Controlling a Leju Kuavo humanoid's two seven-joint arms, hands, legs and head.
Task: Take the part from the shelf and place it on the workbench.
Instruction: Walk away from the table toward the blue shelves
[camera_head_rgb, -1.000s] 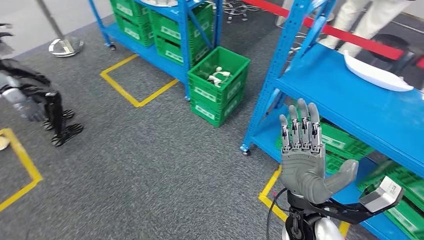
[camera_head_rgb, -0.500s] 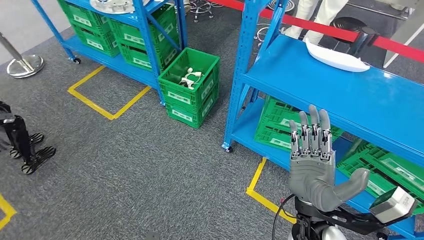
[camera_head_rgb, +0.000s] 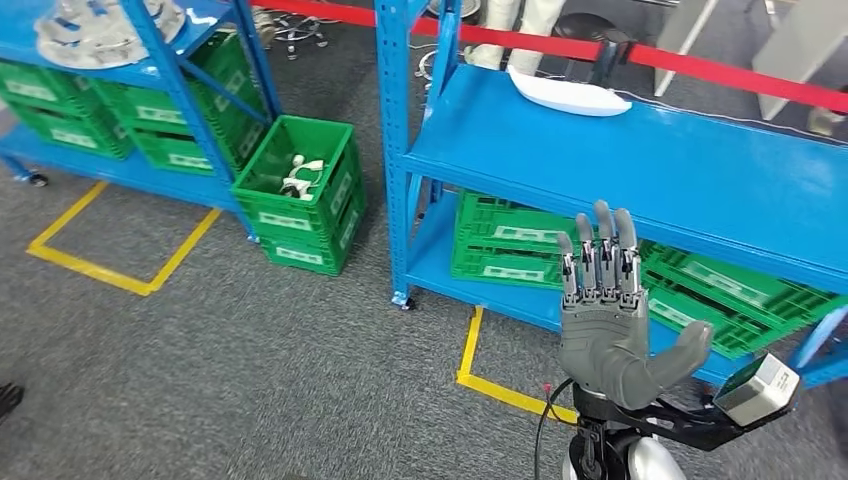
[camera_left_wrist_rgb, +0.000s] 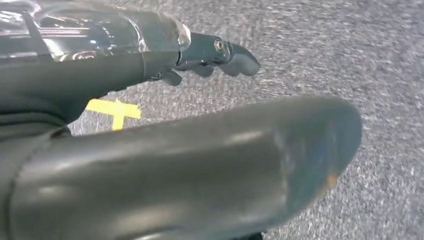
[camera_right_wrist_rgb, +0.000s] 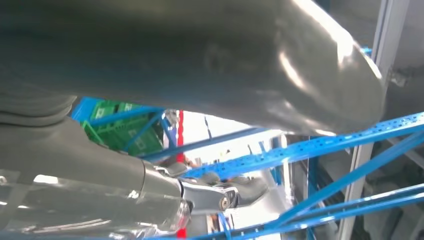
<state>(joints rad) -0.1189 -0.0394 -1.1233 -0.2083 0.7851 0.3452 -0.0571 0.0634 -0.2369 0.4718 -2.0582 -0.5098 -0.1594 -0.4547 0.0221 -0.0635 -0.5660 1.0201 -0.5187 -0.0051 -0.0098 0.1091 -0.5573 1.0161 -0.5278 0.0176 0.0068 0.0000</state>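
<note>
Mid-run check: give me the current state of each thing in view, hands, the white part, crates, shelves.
right hand: raised in front of the shelf, fingers straight, holding nothing.
left hand: hanging over the carpet, holding nothing.
white part: lying flat on the blue shelf, untouched.
green crate: upright on the floor, open, small white pieces inside.
flat green crates: lying on the lower shelf board.
red barrier tape: stretched behind the shelf.

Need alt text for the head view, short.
The robot's right hand is raised, open and empty, before a blue shelf holding a white part. Green crates stand on grey carpet marked with yellow tape.
</note>
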